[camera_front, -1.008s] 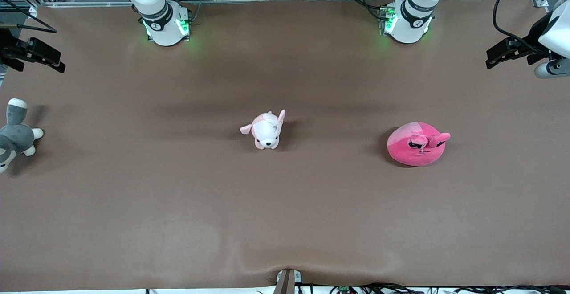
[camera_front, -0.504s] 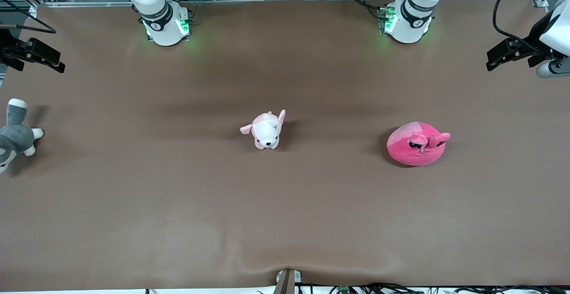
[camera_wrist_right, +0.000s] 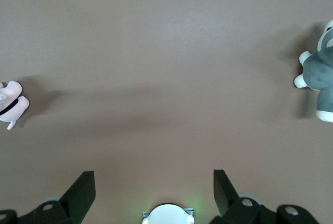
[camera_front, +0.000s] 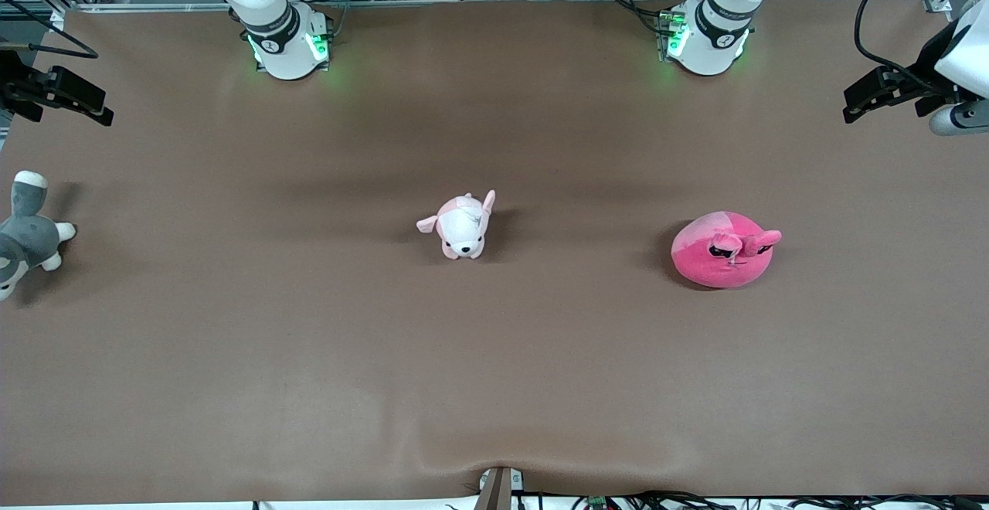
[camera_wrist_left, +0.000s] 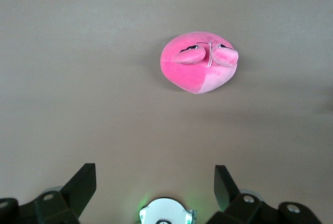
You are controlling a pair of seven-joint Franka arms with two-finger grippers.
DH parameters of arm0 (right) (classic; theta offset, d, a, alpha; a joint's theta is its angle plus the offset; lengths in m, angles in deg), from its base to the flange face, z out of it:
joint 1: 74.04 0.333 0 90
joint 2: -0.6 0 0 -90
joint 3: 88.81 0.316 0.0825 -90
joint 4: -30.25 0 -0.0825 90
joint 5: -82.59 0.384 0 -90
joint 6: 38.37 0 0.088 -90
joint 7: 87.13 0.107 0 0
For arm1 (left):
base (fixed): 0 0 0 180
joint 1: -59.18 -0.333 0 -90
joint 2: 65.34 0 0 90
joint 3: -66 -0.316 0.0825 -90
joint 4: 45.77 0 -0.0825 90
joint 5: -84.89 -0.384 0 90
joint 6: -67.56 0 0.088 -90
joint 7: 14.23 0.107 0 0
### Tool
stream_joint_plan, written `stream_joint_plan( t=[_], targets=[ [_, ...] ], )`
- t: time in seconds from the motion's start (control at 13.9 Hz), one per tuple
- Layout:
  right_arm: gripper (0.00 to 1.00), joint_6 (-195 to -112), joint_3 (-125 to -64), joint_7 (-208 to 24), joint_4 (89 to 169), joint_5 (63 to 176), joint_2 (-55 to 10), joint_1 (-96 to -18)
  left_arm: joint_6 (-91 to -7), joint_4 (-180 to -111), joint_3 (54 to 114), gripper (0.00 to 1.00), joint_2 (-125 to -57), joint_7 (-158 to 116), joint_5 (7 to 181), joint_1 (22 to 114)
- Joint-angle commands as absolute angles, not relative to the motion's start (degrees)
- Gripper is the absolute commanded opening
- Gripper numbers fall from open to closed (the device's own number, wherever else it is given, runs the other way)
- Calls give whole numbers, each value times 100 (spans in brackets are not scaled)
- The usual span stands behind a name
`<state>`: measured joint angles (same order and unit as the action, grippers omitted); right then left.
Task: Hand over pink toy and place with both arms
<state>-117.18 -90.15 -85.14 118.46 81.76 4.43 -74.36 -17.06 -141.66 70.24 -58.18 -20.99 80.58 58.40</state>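
The hot-pink round plush toy (camera_front: 722, 251) lies on the brown table toward the left arm's end; it also shows in the left wrist view (camera_wrist_left: 200, 63). My left gripper (camera_front: 850, 110) hangs high over the table's edge at the left arm's end, open and empty, with its jaws wide apart in the left wrist view (camera_wrist_left: 154, 182). My right gripper (camera_front: 104, 114) hangs over the edge at the right arm's end, also open and empty (camera_wrist_right: 154, 185). Neither gripper is close to the pink toy.
A small pale pink-and-white puppy plush (camera_front: 462, 226) sits mid-table and shows in the right wrist view (camera_wrist_right: 10, 104). A grey-and-white plush (camera_front: 27, 236) lies at the right arm's end (camera_wrist_right: 318, 76). The arm bases (camera_front: 286, 42) (camera_front: 707, 35) stand at the table's back edge.
The left arm's wrist has shifted very slightly at the table's edge. The toys and the right arm have not moved.
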Motion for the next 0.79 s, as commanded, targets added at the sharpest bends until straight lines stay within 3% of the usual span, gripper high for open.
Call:
stream_joint_plan(
  t=[0.0,0.72],
  targets=[
    [100,-11694,-9013,-8414,11902,8172,509,-7439,-1699,-14157,7048,100,-5857,-2188,7979,5847],
    [100,-11712,-9022,-8423,11894,8172,377,-7624,-1796,-14201,7030,100,-6269,-3233,8041,5803]
  ],
)
